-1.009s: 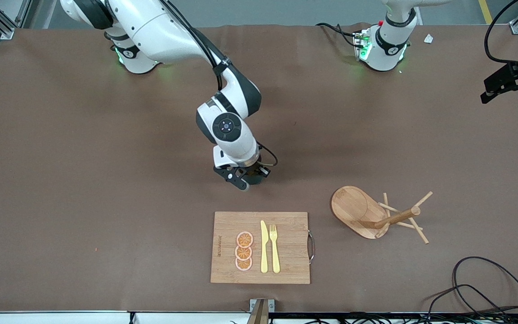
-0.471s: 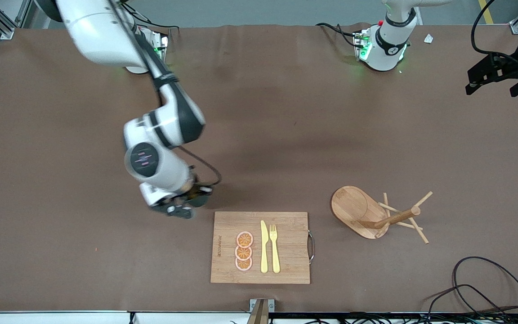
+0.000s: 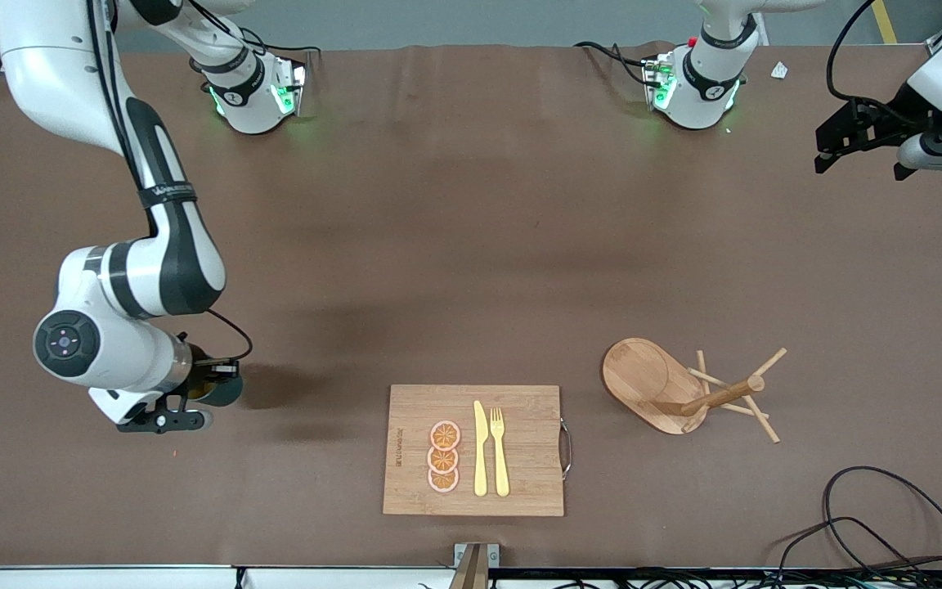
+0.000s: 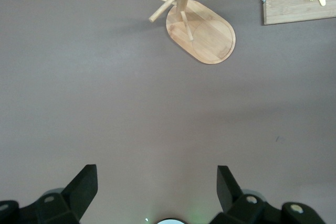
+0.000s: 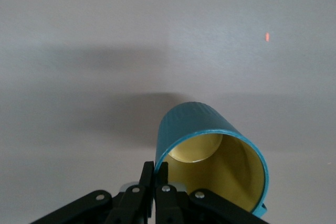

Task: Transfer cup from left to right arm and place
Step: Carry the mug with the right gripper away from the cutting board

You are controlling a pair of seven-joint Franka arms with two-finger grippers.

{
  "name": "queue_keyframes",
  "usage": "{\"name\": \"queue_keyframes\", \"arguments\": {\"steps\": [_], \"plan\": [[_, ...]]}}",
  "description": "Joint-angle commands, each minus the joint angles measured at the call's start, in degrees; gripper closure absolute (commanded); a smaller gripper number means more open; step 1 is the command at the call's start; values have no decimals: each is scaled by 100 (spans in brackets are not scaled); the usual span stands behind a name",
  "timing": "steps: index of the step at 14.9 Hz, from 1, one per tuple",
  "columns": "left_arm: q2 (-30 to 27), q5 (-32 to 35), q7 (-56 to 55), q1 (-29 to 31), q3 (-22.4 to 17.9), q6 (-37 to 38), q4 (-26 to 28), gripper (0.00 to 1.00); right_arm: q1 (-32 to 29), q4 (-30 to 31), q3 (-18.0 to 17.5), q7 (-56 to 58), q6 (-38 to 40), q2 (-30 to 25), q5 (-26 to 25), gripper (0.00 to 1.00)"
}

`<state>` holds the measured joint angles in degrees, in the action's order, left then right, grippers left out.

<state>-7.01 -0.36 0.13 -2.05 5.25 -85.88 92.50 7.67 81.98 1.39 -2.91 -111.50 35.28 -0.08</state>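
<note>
The cup [image 5: 210,145], a dark teal ribbed mug with a golden-yellow inside, is held by its rim in my right gripper [image 5: 156,167]. One finger is inside the rim and one outside. In the front view the cup [image 3: 222,390] shows as a dark shape well above the table, at the right arm's end, with my right gripper [image 3: 193,401] shut on it. My left gripper [image 3: 859,147] is open and empty, raised over the left arm's end of the table. In the left wrist view its fingers [image 4: 84,187] stand wide apart with nothing between them.
A wooden cutting board [image 3: 520,425] with orange slices [image 3: 443,456], a yellow knife and a yellow fork [image 3: 500,451] lies near the front edge. A wooden peg stand [image 3: 684,391] stands upright beside it, toward the left arm's end. Black cables [image 3: 872,523] lie near the front corner.
My right arm has swung from the table's middle to the right arm's end, carrying the cup a little higher. My left gripper has shifted slightly over its end of the table.
</note>
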Motion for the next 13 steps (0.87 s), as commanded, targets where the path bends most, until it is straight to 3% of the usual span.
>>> {"name": "queue_keyframes", "arguments": {"steps": [1, 5, 8, 10, 11, 13], "plan": [[-204, -16, -13, 2, 46, -87, 172, 0, -370, 370, -113, 526, -222, -74, -159, 100], [-222, 1, -22, -15, 46, -104, 128, 0, -652, 880, -113, 783, -907, -74, -159, 99], [-178, 263, -39, -225, 46, -104, 110, 0, -722, 968, -122, 801, -996, -57, -151, 94], [-47, 335, -31, -209, 46, -104, 40, 0, -714, 916, -122, 775, -944, -57, -151, 73], [-28, 344, -39, -226, 46, -104, 23, 0, -731, 872, -122, 757, -952, -57, -142, 52], [-2, 292, -39, -226, 46, -113, -13, 0, -766, 714, -122, 739, -935, -74, -107, 24]]}}
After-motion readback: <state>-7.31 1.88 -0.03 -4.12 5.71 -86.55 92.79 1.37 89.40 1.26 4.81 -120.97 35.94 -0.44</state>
